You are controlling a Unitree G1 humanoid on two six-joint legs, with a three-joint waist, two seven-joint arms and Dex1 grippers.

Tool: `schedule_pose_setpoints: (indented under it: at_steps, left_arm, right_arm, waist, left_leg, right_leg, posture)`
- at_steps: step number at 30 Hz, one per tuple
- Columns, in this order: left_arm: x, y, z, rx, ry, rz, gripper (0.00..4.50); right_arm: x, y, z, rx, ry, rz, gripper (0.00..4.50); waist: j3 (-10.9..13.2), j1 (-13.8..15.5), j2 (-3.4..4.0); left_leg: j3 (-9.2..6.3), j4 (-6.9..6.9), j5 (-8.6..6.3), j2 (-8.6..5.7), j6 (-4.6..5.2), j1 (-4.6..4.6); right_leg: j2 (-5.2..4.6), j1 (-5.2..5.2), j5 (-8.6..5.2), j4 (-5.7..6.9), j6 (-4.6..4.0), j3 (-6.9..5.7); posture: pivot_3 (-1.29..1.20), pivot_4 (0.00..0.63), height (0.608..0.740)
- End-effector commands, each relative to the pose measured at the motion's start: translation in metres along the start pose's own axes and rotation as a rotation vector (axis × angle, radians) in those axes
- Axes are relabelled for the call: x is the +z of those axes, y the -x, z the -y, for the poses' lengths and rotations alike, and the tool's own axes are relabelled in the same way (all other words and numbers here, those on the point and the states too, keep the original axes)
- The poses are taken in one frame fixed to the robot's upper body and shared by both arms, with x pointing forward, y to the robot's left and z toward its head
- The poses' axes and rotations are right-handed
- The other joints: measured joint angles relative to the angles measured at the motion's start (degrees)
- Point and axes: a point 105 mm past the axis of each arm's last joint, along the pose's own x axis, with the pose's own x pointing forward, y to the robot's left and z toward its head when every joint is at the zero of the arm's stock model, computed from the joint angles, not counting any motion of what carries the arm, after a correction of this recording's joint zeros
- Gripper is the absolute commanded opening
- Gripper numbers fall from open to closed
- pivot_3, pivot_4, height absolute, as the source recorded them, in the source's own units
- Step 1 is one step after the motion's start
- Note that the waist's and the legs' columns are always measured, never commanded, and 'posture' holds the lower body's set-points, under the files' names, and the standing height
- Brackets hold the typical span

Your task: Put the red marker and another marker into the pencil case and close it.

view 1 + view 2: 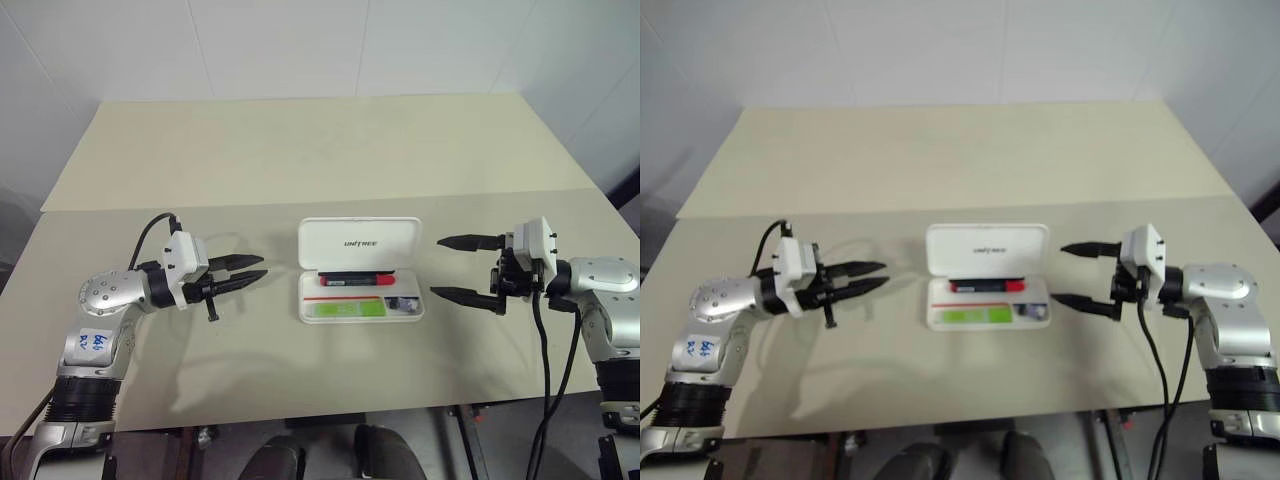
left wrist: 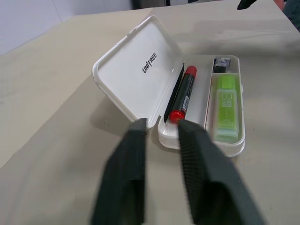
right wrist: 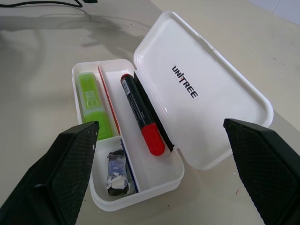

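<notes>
Pencil case (image 1: 360,268), white hard plastic with rounded corners, lies lid-up on the beige bench (image 1: 300,160) between the left claw (image 1: 250,271), fingers nearly pressed together and empty, and the right claw (image 1: 452,268), spread wide and empty. Both claws sit just beside it without touching. Inside lie the black red-capped marker (image 3: 139,113) by the hinge and the chunky light-green marker (image 3: 92,104) in the front compartment.

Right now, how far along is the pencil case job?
Done: the red marker and the green marker both lie inside the pencil case. In hand: nothing; left end effector shut and empty, right end effector open beside the case. Left: shutting the upright lid.
</notes>
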Motion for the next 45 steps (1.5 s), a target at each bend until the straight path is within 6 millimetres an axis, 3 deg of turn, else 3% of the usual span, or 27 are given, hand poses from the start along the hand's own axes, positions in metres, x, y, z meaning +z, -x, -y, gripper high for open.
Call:
schedule_pose_setpoints:
  at_steps: [1, 6, 11, 20, 26, 35, 39, 42, 45]
  left_arm:
    - [0.005, -0.002, -0.009, 0.043, -0.050, 0.019, 0.03]
    - [0.007, -0.014, -0.027, 0.165, -0.112, 0.062, 0.03]
    - [-0.007, -0.034, -0.046, 0.278, -0.123, 0.015, 0.03]
    - [-0.028, -0.075, -0.042, 0.217, -0.068, -0.012, 0.03]
    - [-0.020, -0.084, -0.042, 0.159, -0.100, 0.022, 0.03]
    - [0.014, -0.092, -0.038, 0.057, -0.211, 0.120, 0.03]
    - [0.025, -0.095, -0.027, -0.040, -0.261, 0.143, 0.03]
    - [0.032, -0.101, -0.018, -0.120, -0.293, 0.149, 0.03]
    - [0.037, -0.108, -0.009, -0.175, -0.306, 0.162, 0.03]
  right_arm:
    - [0.012, 0.008, 0.005, -0.038, 0.067, 0.005, 4.50]
    - [0.013, 0.007, 0.007, -0.052, 0.078, 0.001, 4.50]
    - [0.013, 0.005, 0.007, -0.059, 0.093, -0.003, 4.50]
    - [0.012, 0.000, 0.001, -0.059, 0.105, -0.001, 4.50]
    - [0.013, 0.001, 0.000, -0.083, 0.118, 0.003, 4.50]
    - [0.011, 0.007, -0.001, -0.138, 0.100, 0.019, 4.50]
    - [0.011, 0.014, 0.003, -0.170, -0.033, 0.055, 4.50]
    - [0.018, 0.028, 0.004, -0.146, -0.231, 0.096, 4.50]
    - [0.023, 0.042, -0.001, -0.115, -0.266, 0.069, 4.50]
  waist:
    - [0.0, 0.0, 0.00]
    - [0.0, 0.2, -0.02]
    - [0.0, 0.1, -0.05]
    - [0.0, 0.1, -0.08]
    - [-0.1, 0.0, -0.10]
    - [-0.1, 0.1, -0.11]
    - [-0.1, 0.1, -0.11]
    - [-0.1, 0.1, -0.10]
    - [-0.1, 0.4, -0.10]
  left_leg:
    - [0.00, 0.00, 0.00, 0.00, 0.00, 0.00]
    - [0.00, 0.04, 0.00, -0.02, 0.00, -0.01]
    - [0.02, 0.08, 0.00, -0.02, 0.00, 0.01]
    - [0.01, 0.10, 0.00, -0.04, 0.01, 0.00]
    - [0.02, 0.12, 0.01, -0.07, 0.02, -0.02]
    - [0.02, 0.16, 0.01, -0.08, 0.02, -0.02]
    - [0.00, 0.17, 0.02, -0.09, 0.03, -0.04]
    - [0.00, 0.16, 0.02, -0.09, 0.04, -0.05]
    - [-0.02, 0.16, 0.02, -0.08, 0.05, -0.08]
  right_leg:
    - [0.00, 0.00, 0.00, 0.01, 0.00, 0.00]
    - [-0.02, 0.02, 0.00, -0.01, 0.00, -0.02]
    - [-0.01, 0.02, 0.01, 0.06, 0.01, -0.03]
    - [-0.04, -0.04, 0.02, 0.16, 0.04, -0.15]
    - [-0.09, -0.05, 0.02, 0.15, 0.04, -0.19]
    - [-0.09, -0.03, 0.04, 0.16, 0.07, -0.19]
    - [-0.11, -0.03, 0.04, 0.17, 0.07, -0.20]
    - [-0.13, -0.02, 0.04, 0.15, 0.06, -0.19]
    - [-0.13, -0.02, 0.04, 0.13, 0.06, -0.19]
  posture:
    - [0.00, 0.150, 0.740]
    - [0.00, 0.150, 0.740]
    - [0.00, 0.150, 0.740]
    - [0.00, 0.150, 0.740]
    - [0.00, 0.150, 0.740]
    - [0.00, 0.150, 0.740]
    - [0.00, 0.150, 0.740]
    - [0.00, 0.150, 0.740]
    - [0.00, 0.150, 0.740]
